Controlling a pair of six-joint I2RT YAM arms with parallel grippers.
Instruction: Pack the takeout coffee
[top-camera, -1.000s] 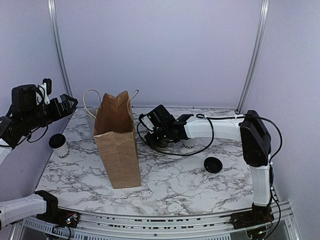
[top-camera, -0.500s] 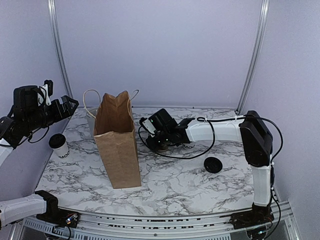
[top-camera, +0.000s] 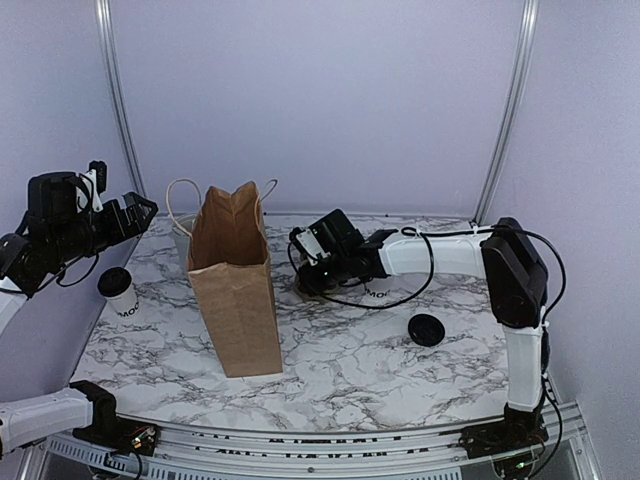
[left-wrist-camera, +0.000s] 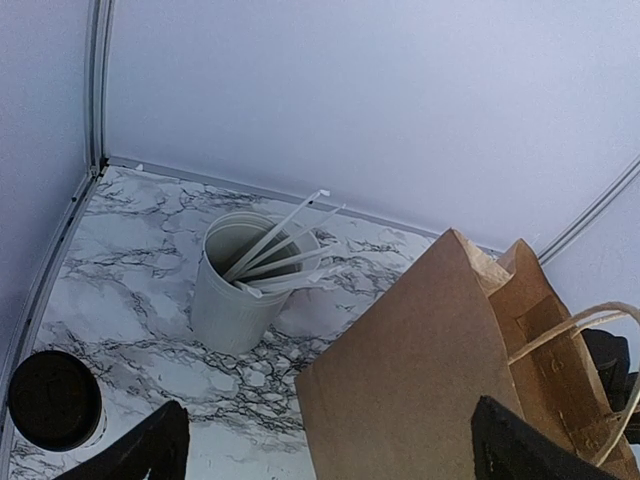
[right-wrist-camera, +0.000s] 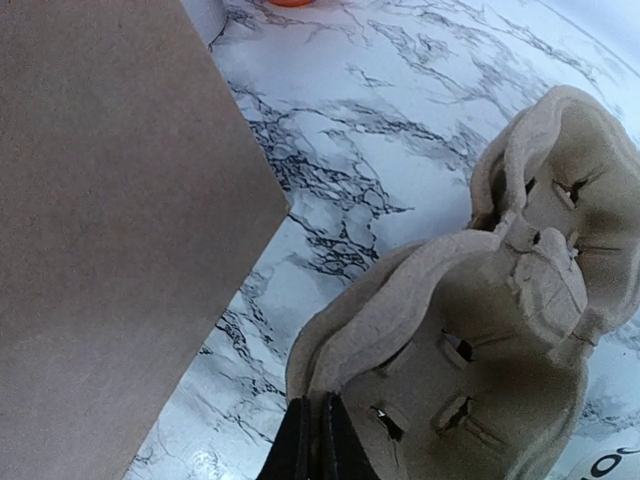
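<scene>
The takeout coffee (top-camera: 118, 291), a white cup with a black lid, stands at the table's left edge; its lid shows in the left wrist view (left-wrist-camera: 52, 400). My left gripper (top-camera: 127, 215) hangs open and empty above and behind it, its fingertips (left-wrist-camera: 150, 452) wide apart. The open brown paper bag (top-camera: 236, 290) stands upright in the middle-left. My right gripper (top-camera: 311, 274) is low, right of the bag, and shut on the rim of a grey pulp cup carrier (right-wrist-camera: 480, 340), which rests tilted on the table.
A grey-white utensil holder (left-wrist-camera: 235, 285) with white sticks stands behind the bag. A lidless white cup (top-camera: 378, 291) sits behind my right forearm. A loose black lid (top-camera: 427, 329) lies at the right. The bag's side (right-wrist-camera: 110, 230) is close to my right gripper.
My right gripper has shifted slightly with the pulp carrier still in its grip. My left arm has barely moved.
</scene>
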